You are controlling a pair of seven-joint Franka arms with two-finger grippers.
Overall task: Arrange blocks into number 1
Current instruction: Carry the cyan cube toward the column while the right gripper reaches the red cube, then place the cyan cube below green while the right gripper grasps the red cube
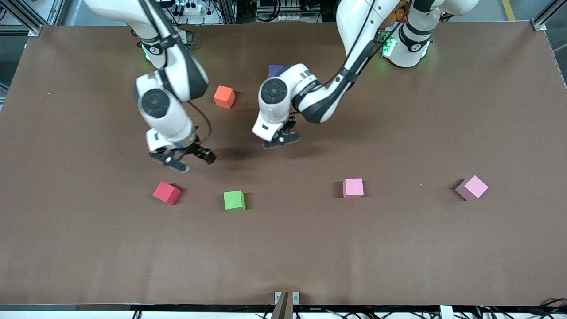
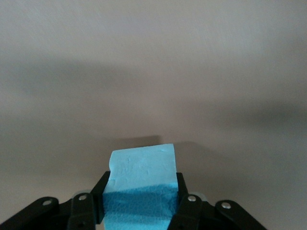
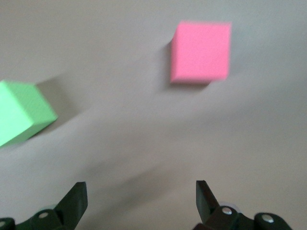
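Note:
My left gripper [image 1: 281,138] hangs over the middle of the table, shut on a light blue block [image 2: 141,167] that fills the gap between its fingers; the hand hides this block in the front view. My right gripper [image 1: 189,160] is open and empty, well above the table. The red block [image 1: 167,192] [image 3: 201,51] and the green block [image 1: 234,200] [image 3: 21,112] lie a little nearer the front camera than it. Two pink blocks [image 1: 353,187] [image 1: 472,188] lie in the same row toward the left arm's end. A purple block [image 1: 275,70] shows partly past the left arm.
An orange cube [image 1: 224,96] sits between the two arms, farther from the front camera than the row of blocks. The brown table [image 1: 283,257] is bare from that row to its front edge.

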